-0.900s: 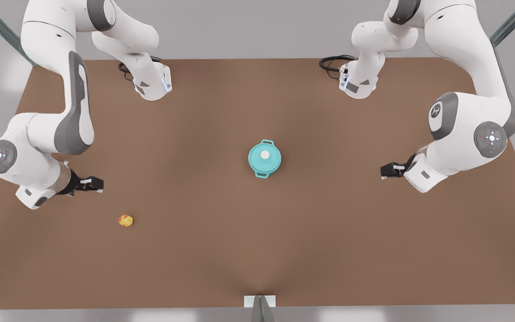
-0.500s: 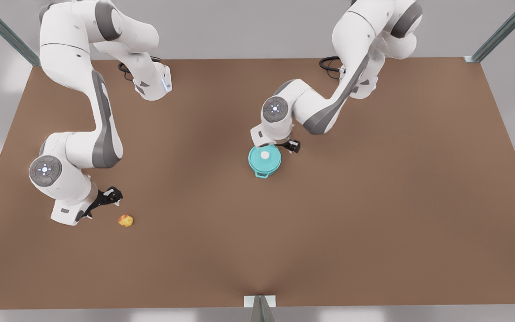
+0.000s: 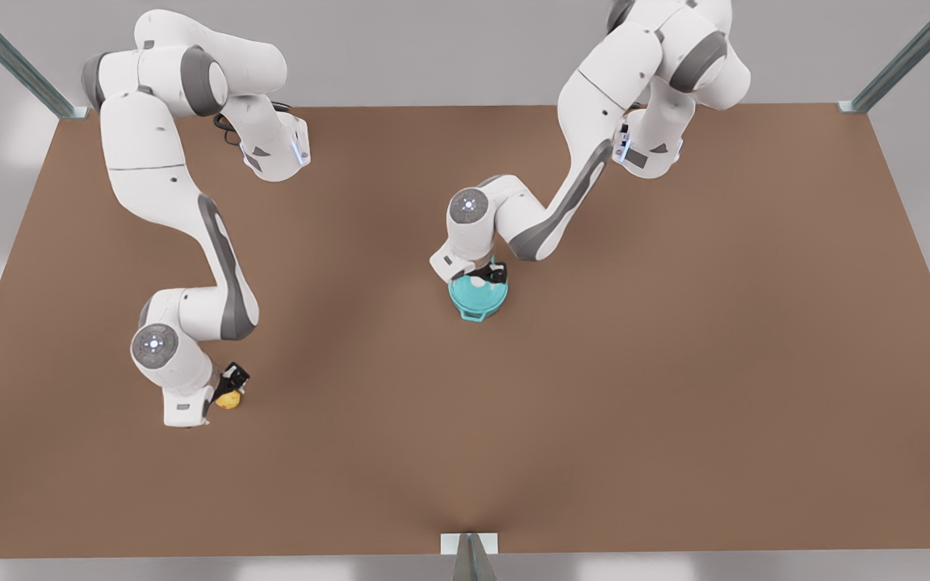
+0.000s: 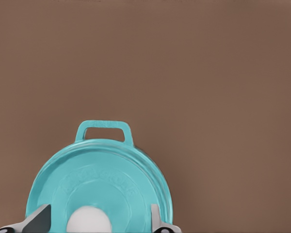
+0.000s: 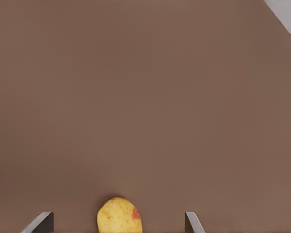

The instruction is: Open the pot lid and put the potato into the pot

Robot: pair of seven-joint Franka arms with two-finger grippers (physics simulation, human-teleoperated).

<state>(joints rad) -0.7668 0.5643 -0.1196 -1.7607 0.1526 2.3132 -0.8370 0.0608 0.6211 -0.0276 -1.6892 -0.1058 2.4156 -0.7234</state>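
Over on the front view's left, the right end effector (image 3: pixel 232 386) hangs directly above the potato (image 3: pixel 228 399), which lies on the bare brown worktop (image 3: pixel 675 387) well away from the pot. In the right wrist view its two fingertips (image 5: pixel 40 222) stand wide apart with the potato (image 5: pixel 119 215) between them and clear gaps on either side, so it is released and grips nothing yet. The potato looks like a short lumpy oval; in that wrist view its longer axis seems to run roughly across the line between the fingers, with the reddish spot on one flank, though too little of it shows to be sure. Moving across to the middle of the worktop, the pot (image 3: pixel 477 299) sits upright with the pot lid (image 3: pixel 473 284) flat on its rim, one loop handle pointing toward the near edge of the worktop. The left end effector (image 3: pixel 488 276) is poised right over the lid; the left wrist view shows its fingers (image 4: pixel 39 221) spread on both sides of the white knob (image 4: pixel 88 219), not touching it, so it too is released. By my reckoning nothing of the task is finished: the lid is still closed, the potato still on the worktop, and both arms look placed for their grasps. What remains is clamping the knob, lifting the lid aside, picking up the potato and carrying it across into the pot.
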